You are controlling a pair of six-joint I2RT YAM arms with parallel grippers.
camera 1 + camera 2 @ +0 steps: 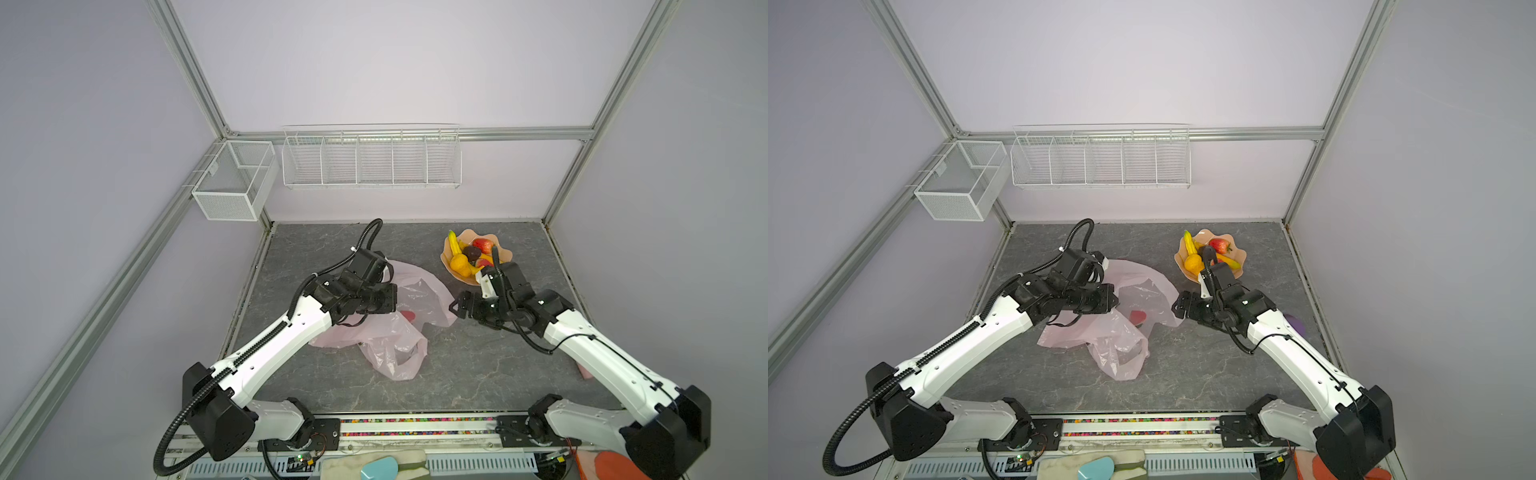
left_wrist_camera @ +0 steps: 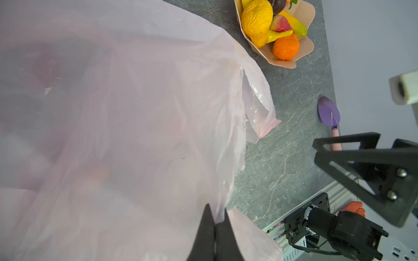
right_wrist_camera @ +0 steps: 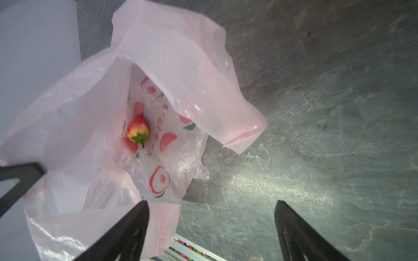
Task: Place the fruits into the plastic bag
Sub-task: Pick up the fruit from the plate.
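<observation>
The pale pink plastic bag lies crumpled mid-table, its mouth held up. My left gripper is shut on the bag's upper edge. Inside the bag lies one red strawberry. My right gripper hovers open and holds nothing, just right of the bag's mouth. The other fruits sit in the peach bowl at the back right: a yellow pear, an orange tangerine, a banana, a strawberry and a dark fruit.
A purple trowel lies near the table's right edge, beside my right arm. A white wire rack and a mesh box hang on the back walls, above the table.
</observation>
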